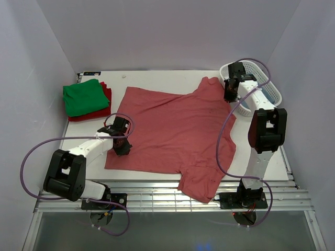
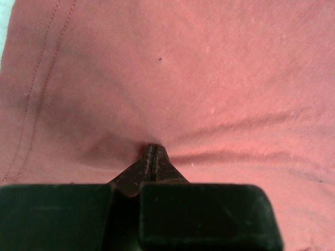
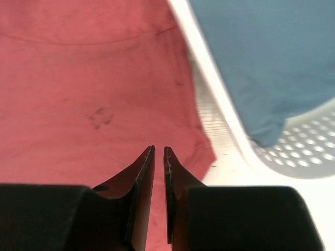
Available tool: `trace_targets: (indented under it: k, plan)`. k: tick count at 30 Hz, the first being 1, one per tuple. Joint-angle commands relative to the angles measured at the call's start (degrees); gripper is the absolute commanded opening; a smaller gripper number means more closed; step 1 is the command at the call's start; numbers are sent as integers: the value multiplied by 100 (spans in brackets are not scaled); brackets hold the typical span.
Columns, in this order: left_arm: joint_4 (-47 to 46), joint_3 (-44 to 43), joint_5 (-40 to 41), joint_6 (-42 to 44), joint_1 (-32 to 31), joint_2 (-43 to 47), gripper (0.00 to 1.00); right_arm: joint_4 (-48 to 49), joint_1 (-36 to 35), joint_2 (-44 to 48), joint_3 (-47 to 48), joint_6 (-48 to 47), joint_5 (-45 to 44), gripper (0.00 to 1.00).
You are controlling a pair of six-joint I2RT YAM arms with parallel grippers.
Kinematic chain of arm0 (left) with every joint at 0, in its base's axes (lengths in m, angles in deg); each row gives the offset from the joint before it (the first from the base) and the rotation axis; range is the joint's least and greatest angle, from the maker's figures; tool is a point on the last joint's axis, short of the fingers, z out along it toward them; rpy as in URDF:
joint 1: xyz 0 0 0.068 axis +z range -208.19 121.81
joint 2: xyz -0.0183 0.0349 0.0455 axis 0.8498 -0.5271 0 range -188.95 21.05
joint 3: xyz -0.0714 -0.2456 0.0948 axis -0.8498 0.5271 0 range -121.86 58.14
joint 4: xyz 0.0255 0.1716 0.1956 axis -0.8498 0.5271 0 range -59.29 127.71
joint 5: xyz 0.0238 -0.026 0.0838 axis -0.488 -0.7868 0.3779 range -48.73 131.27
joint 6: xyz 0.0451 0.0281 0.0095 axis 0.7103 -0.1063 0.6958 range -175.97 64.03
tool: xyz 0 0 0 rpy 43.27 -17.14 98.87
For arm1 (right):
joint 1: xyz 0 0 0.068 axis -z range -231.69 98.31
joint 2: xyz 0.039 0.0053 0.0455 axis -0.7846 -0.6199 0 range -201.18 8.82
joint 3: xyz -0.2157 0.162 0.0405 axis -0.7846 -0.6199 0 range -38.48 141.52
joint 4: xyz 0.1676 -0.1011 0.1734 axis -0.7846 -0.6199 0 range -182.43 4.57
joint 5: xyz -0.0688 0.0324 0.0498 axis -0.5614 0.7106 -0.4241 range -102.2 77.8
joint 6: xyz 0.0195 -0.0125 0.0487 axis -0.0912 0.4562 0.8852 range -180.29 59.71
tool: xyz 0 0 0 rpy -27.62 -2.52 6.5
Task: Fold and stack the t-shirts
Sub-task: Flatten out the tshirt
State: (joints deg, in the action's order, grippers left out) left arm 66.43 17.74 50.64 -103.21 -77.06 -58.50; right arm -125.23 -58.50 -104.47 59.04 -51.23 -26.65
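Observation:
A dusty pinkish-red t-shirt (image 1: 172, 130) lies spread flat across the middle of the table, one sleeve hanging over the front edge. My left gripper (image 1: 121, 144) rests on its left part. In the left wrist view the jaws (image 2: 152, 147) are shut, and the pink cloth (image 2: 209, 78) puckers at their tips. My right gripper (image 1: 230, 94) hovers over the shirt's far right sleeve (image 3: 78, 104). Its jaws (image 3: 159, 149) stand a narrow slit apart with nothing between them. A folded green shirt (image 1: 84, 97) lies on a dark red shirt (image 1: 107, 97) at the far left. A grey-blue shirt (image 3: 261, 63) lies in the basket.
The white lattice basket (image 1: 246, 65) stands at the back right, just right of my right gripper, and its rim (image 3: 220, 120) is close to the sleeve. White walls enclose the table. A metal grate (image 1: 157, 191) runs along the front edge.

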Motion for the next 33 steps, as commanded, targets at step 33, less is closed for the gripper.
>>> trace_targets:
  k: [33]
  plan:
    - [470, 357, -242, -180, -20, 669, 0, -819, -409, -2258, 1225, 588, 1006, 8]
